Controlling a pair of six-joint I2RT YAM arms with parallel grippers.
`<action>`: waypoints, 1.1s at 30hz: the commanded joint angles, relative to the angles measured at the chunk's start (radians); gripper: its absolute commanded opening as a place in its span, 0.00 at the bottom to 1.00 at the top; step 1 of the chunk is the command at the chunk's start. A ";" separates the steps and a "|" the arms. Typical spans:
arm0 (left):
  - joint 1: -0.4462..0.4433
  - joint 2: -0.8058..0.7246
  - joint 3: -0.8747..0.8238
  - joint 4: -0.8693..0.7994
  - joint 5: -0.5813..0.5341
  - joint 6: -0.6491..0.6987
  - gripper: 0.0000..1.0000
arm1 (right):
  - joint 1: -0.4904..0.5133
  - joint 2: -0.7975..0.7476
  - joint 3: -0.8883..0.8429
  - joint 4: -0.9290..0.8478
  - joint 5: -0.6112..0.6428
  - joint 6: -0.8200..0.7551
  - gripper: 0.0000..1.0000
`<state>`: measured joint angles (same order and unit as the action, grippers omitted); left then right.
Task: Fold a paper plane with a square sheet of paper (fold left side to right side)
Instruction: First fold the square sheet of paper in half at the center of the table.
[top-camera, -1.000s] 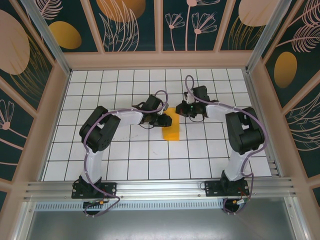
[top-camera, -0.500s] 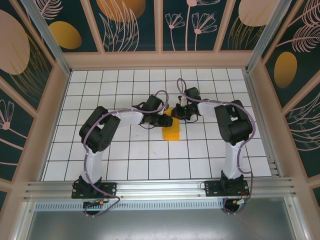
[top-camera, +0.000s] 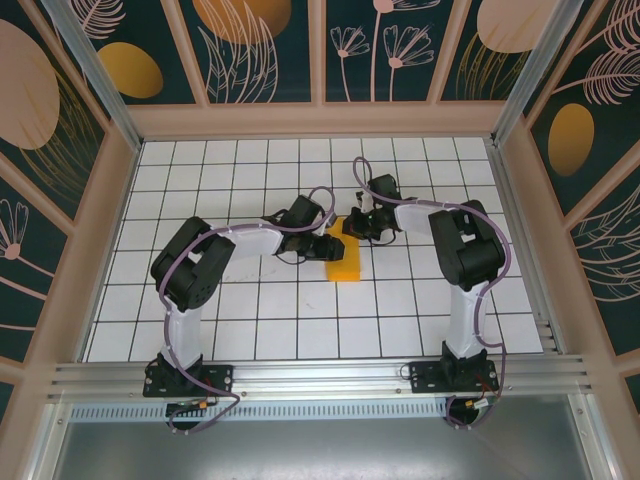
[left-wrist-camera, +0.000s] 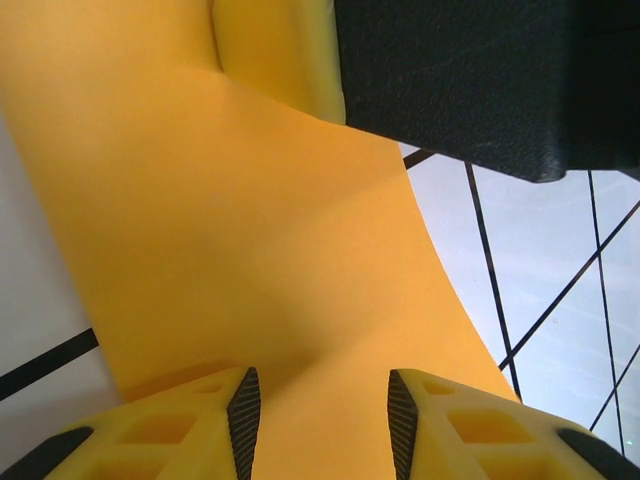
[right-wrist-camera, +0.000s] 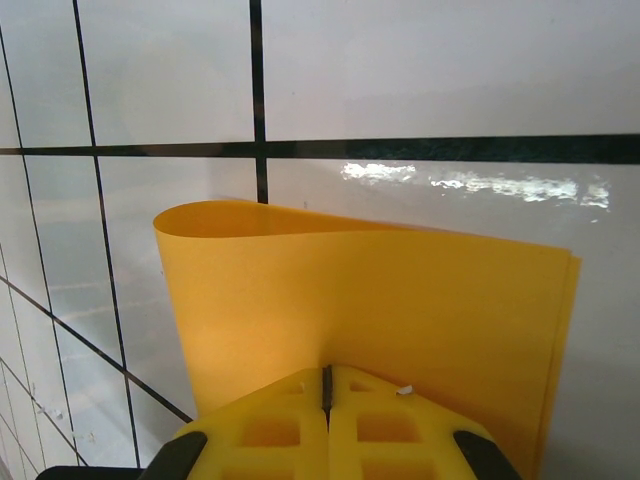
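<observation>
The square sheet of paper lies folded over on itself in the middle of the table, orange-yellow, with a rounded fold along one side. My left gripper hovers low at the sheet's left edge. In the left wrist view it is open, its pads apart over the curved paper. My right gripper is at the sheet's far end. In the right wrist view it is shut, its tips resting on the doubled paper.
The white tabletop with black grid lines spreads around the sheet. Patterned dark walls with wooden frames enclose it. The right gripper's black body hangs close over the paper in the left wrist view.
The right gripper moved left onto the sheet's far end and stayed shut. The left gripper's jaws spread a little and its arm shifted slightly.
</observation>
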<state>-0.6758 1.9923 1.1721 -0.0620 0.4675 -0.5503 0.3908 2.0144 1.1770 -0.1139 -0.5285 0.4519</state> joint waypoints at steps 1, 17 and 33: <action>-0.014 0.010 -0.014 0.004 0.025 0.010 0.41 | 0.005 0.039 0.004 -0.076 0.070 0.006 0.05; -0.064 -0.038 -0.093 -0.015 -0.001 0.066 0.40 | 0.003 0.044 -0.006 -0.086 0.085 0.008 0.05; -0.129 -0.088 -0.169 0.000 -0.012 0.032 0.40 | 0.004 0.045 -0.008 -0.085 0.084 0.008 0.05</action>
<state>-0.7734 1.9240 1.0473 0.0128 0.4263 -0.4984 0.3931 2.0144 1.1786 -0.1207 -0.5220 0.4541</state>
